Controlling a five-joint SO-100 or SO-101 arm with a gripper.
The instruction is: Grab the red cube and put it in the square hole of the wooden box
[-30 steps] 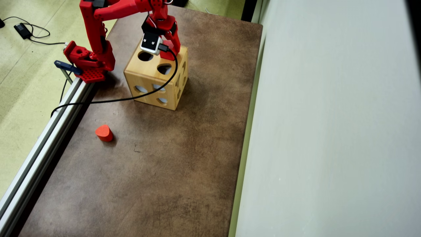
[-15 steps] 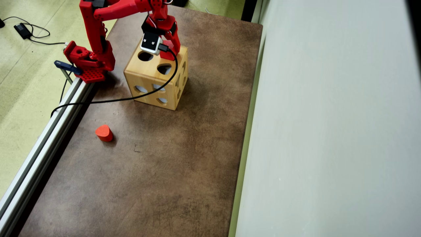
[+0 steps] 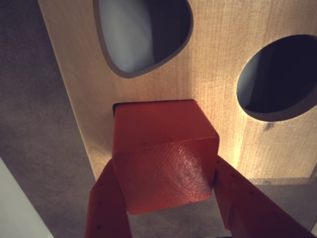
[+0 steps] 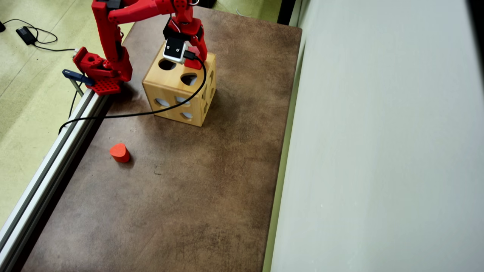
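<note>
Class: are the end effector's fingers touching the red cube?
Touching. The wrist view shows the end effector fingers pressed against both sides of the red cube, no gap.

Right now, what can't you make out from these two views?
- Square hole: wrist view, almost wholly covered by the red cube; only a dark corner shows.
- Cube's depth in the hole: wrist view can't tell; overhead view, camera module hides it.
- Gripper fingertips: behind the cube.

In the wrist view the red cube (image 3: 163,158) is covering nearly all of the square hole (image 3: 118,106), and the frame's top edge is cropping the teardrop hole (image 3: 143,34). In the overhead view the claw (image 4: 193,60) is hiding the cube.
</note>
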